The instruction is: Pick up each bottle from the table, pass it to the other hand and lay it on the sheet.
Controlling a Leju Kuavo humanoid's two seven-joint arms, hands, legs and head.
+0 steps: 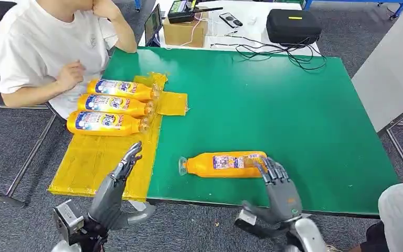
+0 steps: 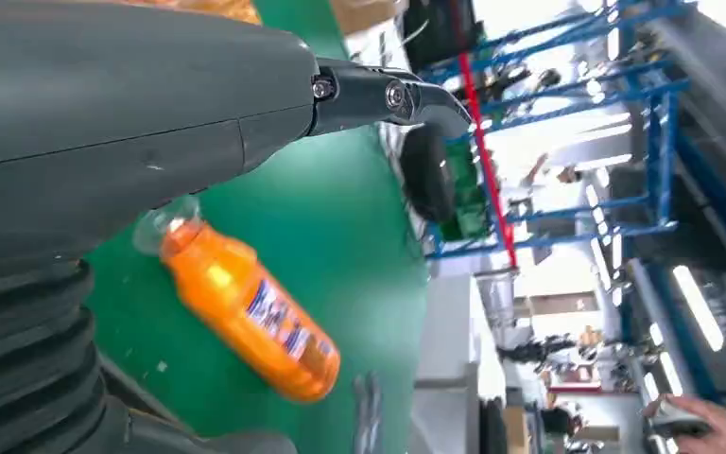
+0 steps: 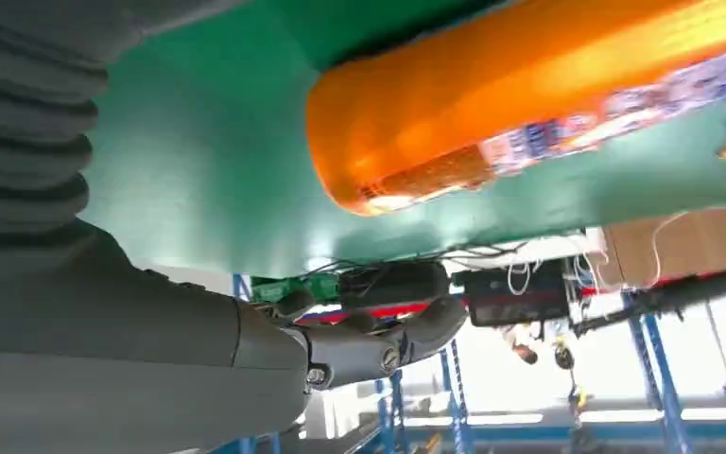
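Near the front edge of the green table (image 1: 273, 100) lies one orange bottle (image 1: 223, 164), on its side, clear cap pointing toward the sheet. Smooth plastic, rounded shoulders, a blue-and-white label band around its middle; in the left wrist view (image 2: 250, 312) the liquid glows through the wall. Its flat base sits just beside the right hand (image 1: 279, 190), whose dark fingertips (image 1: 270, 169) reach the base end; whether they touch it I cannot tell. Fingers spread, nothing grasped.

Left hand (image 1: 116, 184) hovers over the near corner of the yellow sheet (image 1: 92, 163), fingers extended and apart, holding nothing. Grey ribbed cover and thick thumb show in its wrist view.

Sheet: thin, glossy yellow film, wrinkled, draped over the table's left edge. Three more orange bottles (image 1: 113, 105) lie on its far part, side by side and parallel, caps pointing toward the table's middle.

A person in a white shirt (image 1: 42, 42) sits at the table's left far corner, close to those three bottles. Beyond the table: a cardboard box (image 1: 186, 32), a black case (image 1: 293, 25), loose black cables (image 1: 288, 51).
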